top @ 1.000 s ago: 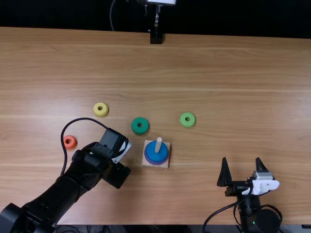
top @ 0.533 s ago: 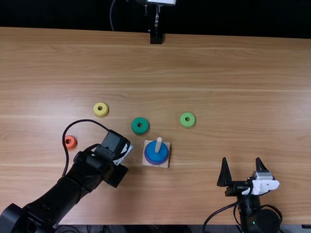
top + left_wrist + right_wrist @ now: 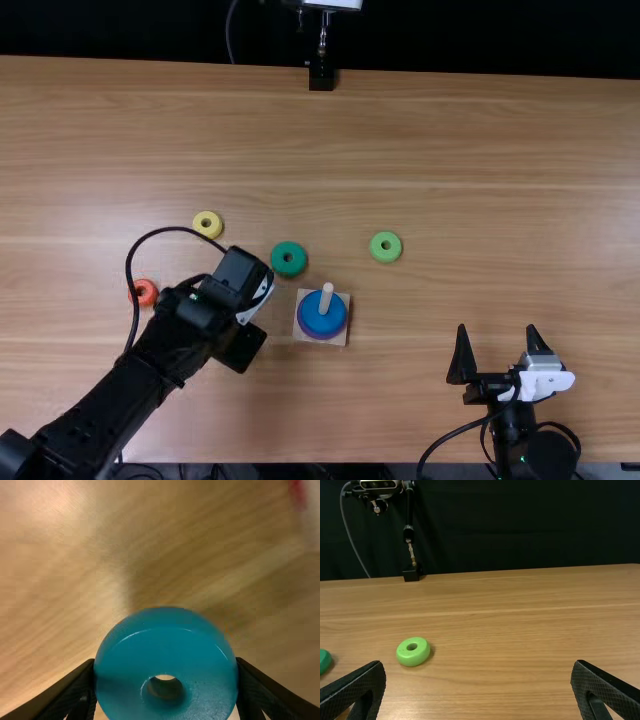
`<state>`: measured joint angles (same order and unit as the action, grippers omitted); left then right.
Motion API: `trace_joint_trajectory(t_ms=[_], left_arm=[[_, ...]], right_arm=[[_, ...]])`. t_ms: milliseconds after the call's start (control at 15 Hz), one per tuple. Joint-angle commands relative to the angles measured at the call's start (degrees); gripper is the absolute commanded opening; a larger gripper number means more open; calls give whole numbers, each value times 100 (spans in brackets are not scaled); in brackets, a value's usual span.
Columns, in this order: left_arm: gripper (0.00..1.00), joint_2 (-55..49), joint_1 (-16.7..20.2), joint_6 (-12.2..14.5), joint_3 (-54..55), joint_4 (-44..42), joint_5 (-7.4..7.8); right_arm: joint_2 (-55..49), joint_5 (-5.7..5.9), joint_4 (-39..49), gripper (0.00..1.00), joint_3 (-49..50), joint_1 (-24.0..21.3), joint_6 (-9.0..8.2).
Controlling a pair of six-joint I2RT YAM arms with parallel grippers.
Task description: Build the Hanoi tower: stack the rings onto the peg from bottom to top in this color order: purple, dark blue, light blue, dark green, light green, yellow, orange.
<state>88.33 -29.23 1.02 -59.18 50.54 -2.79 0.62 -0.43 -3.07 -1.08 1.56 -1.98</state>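
Observation:
In the top view my left gripper (image 3: 238, 285) is left of the wooden base (image 3: 339, 335), its fingertips hidden beneath the arm. The left wrist view has this gripper (image 3: 166, 680) shut on the light blue ring (image 3: 165, 652), with a finger at either side. A dark blue ring (image 3: 318, 318) rests over a purple ring (image 3: 310, 332) around the upright peg (image 3: 326, 297). My right gripper (image 3: 498, 350) is open at the near right; its fingers stand wide apart in the right wrist view, gripper (image 3: 478, 675).
Loose on the table (image 3: 450, 150) lie the dark green ring (image 3: 280, 265), light green ring (image 3: 377, 252), yellow ring (image 3: 199, 231) and orange ring (image 3: 151, 297). The dark green one sits between the left arm and the base's far side. A black stand (image 3: 321, 79) is at the far edge.
My left gripper has shifted a little toward the table's far side, closer to the dark green ring. The right arm, the base and the loose rings have stayed in place.

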Motion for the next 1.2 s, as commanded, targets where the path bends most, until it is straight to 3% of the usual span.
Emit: trace_joint_trajectory(t_ms=[0,467,867,1133], left_arm=[[0,-115,76,-81,-639,409,-38],[0,342,5,-133,-3029,1843,89],[0,1010,-663,-566,-4664,2634,152],[0,1397,-1093,-787,-5086,2708,152]], right_arm=[[-62,-10,27,100,29,-24,-3],[-62,0,27,100,29,-24,-3],[-62,-10,27,100,29,-24,-3],[-62,-10,27,100,29,-24,-3]])
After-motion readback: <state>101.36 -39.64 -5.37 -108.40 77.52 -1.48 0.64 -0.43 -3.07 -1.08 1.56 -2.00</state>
